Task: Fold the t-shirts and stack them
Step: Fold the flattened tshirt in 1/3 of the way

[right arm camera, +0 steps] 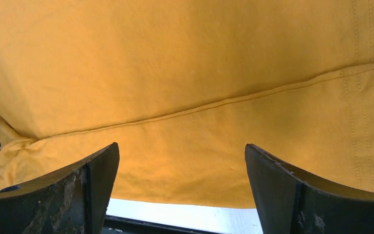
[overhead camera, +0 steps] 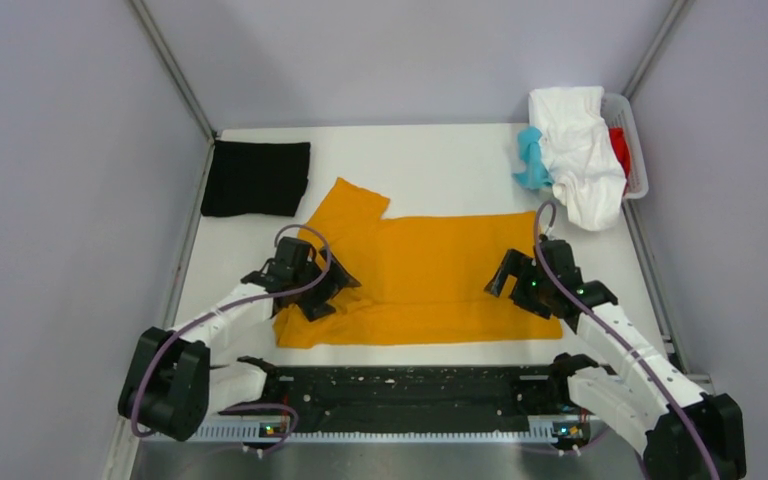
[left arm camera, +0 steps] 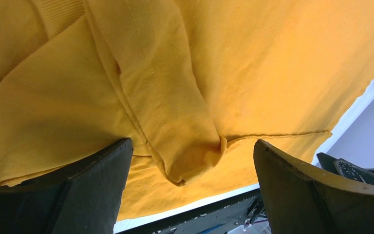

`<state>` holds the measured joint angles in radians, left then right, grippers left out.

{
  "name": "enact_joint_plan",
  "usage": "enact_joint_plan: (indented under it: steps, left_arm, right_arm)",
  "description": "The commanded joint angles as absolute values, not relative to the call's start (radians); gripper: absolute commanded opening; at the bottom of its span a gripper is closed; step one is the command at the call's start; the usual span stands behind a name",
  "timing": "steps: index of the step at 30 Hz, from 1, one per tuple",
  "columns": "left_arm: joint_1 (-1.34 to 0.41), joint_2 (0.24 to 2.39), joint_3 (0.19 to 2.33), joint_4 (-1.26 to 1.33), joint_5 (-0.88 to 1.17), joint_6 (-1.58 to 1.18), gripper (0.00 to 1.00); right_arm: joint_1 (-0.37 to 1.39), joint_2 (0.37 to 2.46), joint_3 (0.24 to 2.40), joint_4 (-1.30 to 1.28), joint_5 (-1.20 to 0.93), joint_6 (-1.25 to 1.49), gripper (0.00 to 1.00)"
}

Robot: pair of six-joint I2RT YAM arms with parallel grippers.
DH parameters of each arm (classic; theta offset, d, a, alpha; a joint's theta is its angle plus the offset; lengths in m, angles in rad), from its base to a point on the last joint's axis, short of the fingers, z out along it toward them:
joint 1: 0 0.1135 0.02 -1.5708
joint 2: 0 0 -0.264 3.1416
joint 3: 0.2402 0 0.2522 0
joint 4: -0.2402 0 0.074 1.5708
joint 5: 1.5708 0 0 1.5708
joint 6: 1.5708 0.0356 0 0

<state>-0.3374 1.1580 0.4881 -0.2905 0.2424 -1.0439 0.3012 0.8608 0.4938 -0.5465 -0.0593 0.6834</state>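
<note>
The mustard-orange t-shirt (overhead camera: 415, 275) lies flat mid-table, partly folded lengthwise, one sleeve sticking out at the far left. It fills the left wrist view (left arm camera: 253, 63) and the right wrist view (right arm camera: 185, 73). My left gripper (overhead camera: 320, 295) is open over the shirt's left end, above a bunched sleeve fold (left arm camera: 190, 156). My right gripper (overhead camera: 522, 285) is open over the shirt's right end, above a hemmed edge (right arm camera: 214, 105). A folded black t-shirt (overhead camera: 256, 177) lies at the far left. White (overhead camera: 580, 150), teal (overhead camera: 531, 160) and red (overhead camera: 620, 150) t-shirts are heaped at the far right.
The heap sits in a white basket (overhead camera: 641, 165) at the far right corner. A black rail (overhead camera: 410, 390) runs along the near table edge between the arm bases. Grey walls enclose the table on three sides.
</note>
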Motion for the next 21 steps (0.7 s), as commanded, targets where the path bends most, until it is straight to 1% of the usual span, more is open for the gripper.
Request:
enact_joint_plan:
  steps: [1, 5, 8, 11, 14, 21]
  left_arm:
    - [-0.358, 1.214, 0.566, -0.235, 0.238, -1.017, 0.99]
    - [-0.363, 1.259, 0.637, -0.334, 0.209, -0.976, 0.99]
    - [-0.374, 1.252, 0.651, -0.389, 0.179, -0.958, 0.99]
    - [-0.377, 1.256, 0.61, -0.301, 0.227, -0.965, 0.99]
    - [-0.377, 1.312, 0.601, -0.242, 0.255, -0.974, 0.99]
    - [-0.381, 1.371, 0.697, -0.181, 0.256, -0.94, 0.99]
  right_arm:
    - [0.312, 0.879, 0.542, -0.511, -0.031, 0.67, 0.99]
    - [0.312, 0.879, 0.542, -0.511, -0.031, 0.67, 0.99]
    - [0.312, 0.866, 0.54, -0.519, -0.015, 0.669, 0.99]
    - [0.312, 0.862, 0.54, -0.524, 0.015, 0.665, 0.99]
    - [0.313, 0.861, 0.548, -0.53, 0.023, 0.661, 0.99]
    - [0.313, 0.829, 0.564, -0.55, 0.053, 0.66, 0.99]
